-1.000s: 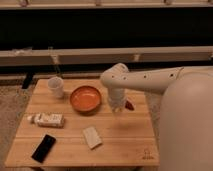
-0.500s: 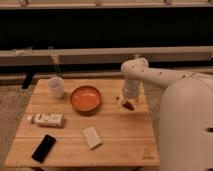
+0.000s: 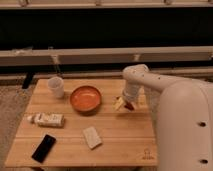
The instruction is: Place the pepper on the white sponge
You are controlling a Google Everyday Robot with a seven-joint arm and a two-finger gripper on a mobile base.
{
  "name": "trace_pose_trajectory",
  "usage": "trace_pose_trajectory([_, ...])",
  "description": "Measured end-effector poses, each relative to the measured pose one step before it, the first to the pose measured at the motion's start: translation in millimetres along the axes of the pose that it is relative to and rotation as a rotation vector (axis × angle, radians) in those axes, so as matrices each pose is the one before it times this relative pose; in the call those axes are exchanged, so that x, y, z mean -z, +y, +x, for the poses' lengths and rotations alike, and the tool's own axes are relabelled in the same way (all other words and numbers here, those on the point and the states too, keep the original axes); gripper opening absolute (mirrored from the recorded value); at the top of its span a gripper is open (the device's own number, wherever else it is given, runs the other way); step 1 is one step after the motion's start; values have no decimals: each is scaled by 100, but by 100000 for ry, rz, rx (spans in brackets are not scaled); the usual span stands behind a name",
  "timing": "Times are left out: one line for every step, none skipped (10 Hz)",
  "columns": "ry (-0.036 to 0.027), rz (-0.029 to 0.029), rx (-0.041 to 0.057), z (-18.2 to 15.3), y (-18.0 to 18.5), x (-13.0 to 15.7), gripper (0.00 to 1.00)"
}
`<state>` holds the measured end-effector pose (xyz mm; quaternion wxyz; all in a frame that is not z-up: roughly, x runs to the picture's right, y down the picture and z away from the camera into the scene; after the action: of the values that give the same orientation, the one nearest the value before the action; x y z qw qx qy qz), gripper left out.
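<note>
The pepper (image 3: 130, 106) is a small dark red shape at the right side of the wooden table (image 3: 120, 142), right at the tip of my gripper (image 3: 124, 103). The gripper hangs down from the white arm, just right of the orange bowl, and is low over the tabletop. Whether it holds the pepper or only touches it does not show. The white sponge (image 3: 92, 137) lies flat on the table's front middle, well to the front left of the gripper, with nothing on it.
An orange bowl (image 3: 85, 98) sits at the table's middle back. A white cup (image 3: 56, 86) stands at the back left. A white labelled bottle (image 3: 46, 119) lies at the left and a black phone (image 3: 44, 148) at the front left. The table's right edge is close to the gripper.
The arm has shifted a little to the right, and the gripper is still just right of the bowl. In the last half second it has only shifted slightly.
</note>
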<state>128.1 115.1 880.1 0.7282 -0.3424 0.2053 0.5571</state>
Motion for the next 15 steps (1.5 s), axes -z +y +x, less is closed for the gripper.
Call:
trace_pose_trajectory([-818,1318,2751,-472,-95,-639,80])
trace_pose_trajectory([-678,932,1450,-327,48,-214,80])
trace_pose_trajectory([-1377,1820,1636,-628,-218,-54,80])
trace_pose_trajectory([-1346,2025,1456,-562,-331,12,80])
trace_pose_trajectory([-1430,1876,1366,-762,-359,72,80])
trace_pose_trajectory([-823,1044,821,-584,-267,81,80])
trace_pose_trajectory([-933,928,565,-617,-437,18,80])
trace_pose_trajectory([-971,983,253,-713,-619,-105,80])
trace_pose_trajectory([-617,737,434,-589,-352,-149,80])
trace_pose_trajectory([-287,318,275,-355,-89,-170,80])
trace_pose_trajectory([-112,507,444,-362,-154,-265,80])
trace_pose_trajectory([44,330,404,-220,-31,-199,80])
trace_pose_trajectory([83,350,404,-242,3,-199,80])
trace_pose_trajectory([585,551,523,-252,22,-293,80])
trace_pose_trajectory([430,184,208,-193,39,-149,77])
